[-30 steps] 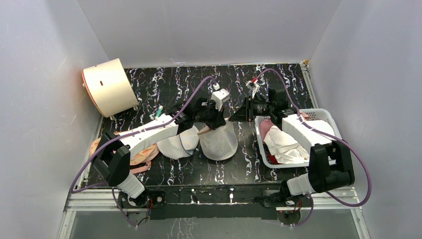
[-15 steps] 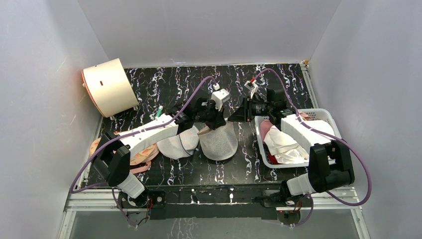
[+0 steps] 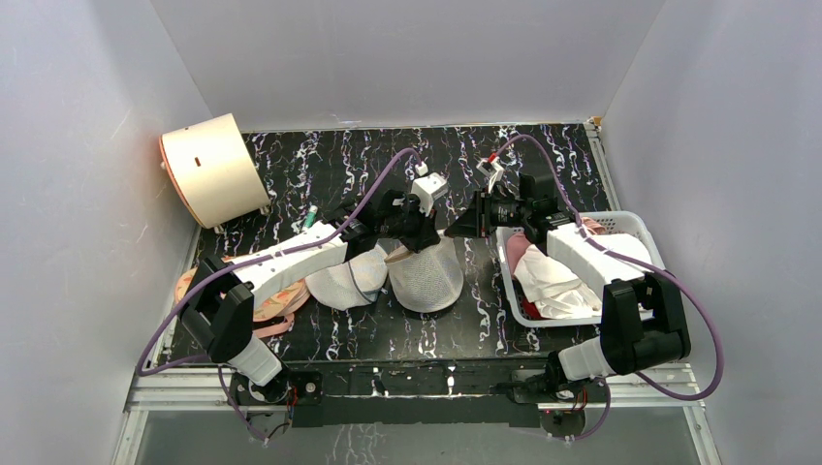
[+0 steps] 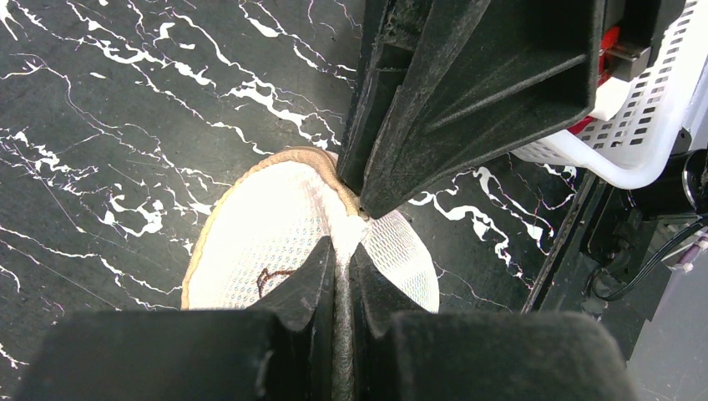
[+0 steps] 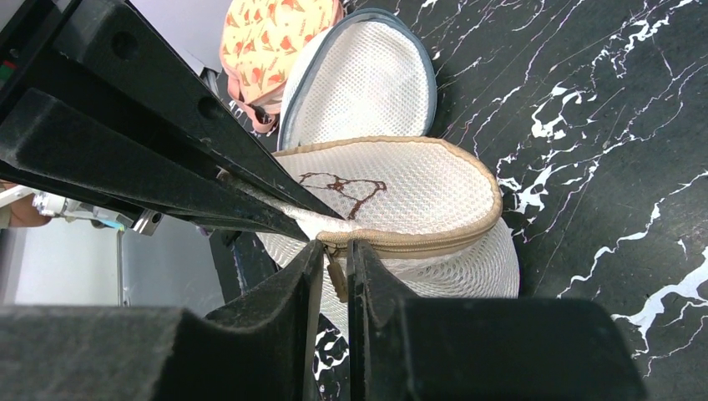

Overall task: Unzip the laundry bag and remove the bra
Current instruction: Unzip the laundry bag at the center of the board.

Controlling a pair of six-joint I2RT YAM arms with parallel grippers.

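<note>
The cream mesh laundry bag (image 3: 426, 276) lies at the table's middle, its black line drawing facing up in the right wrist view (image 5: 392, 188). My left gripper (image 3: 405, 244) is shut on a pinch of the bag's mesh near the beige rim (image 4: 341, 251). My right gripper (image 3: 451, 231) reaches in from the right. Its jaws (image 5: 336, 251) are narrowly closed round the tan zipper pull (image 5: 336, 276) at the end of the zipper. The zipper looks closed along the rim. The bra is hidden from view.
A white dome mesh bag (image 3: 344, 283) with a dark zipper lies just left of the laundry bag. A peach printed bag (image 3: 274, 302) lies further left. A white basket (image 3: 635, 225) of clothes stands to the right. A beige drum (image 3: 208, 170) stands at the back left.
My right gripper has barely moved. The left gripper and the bag have stayed in place.
</note>
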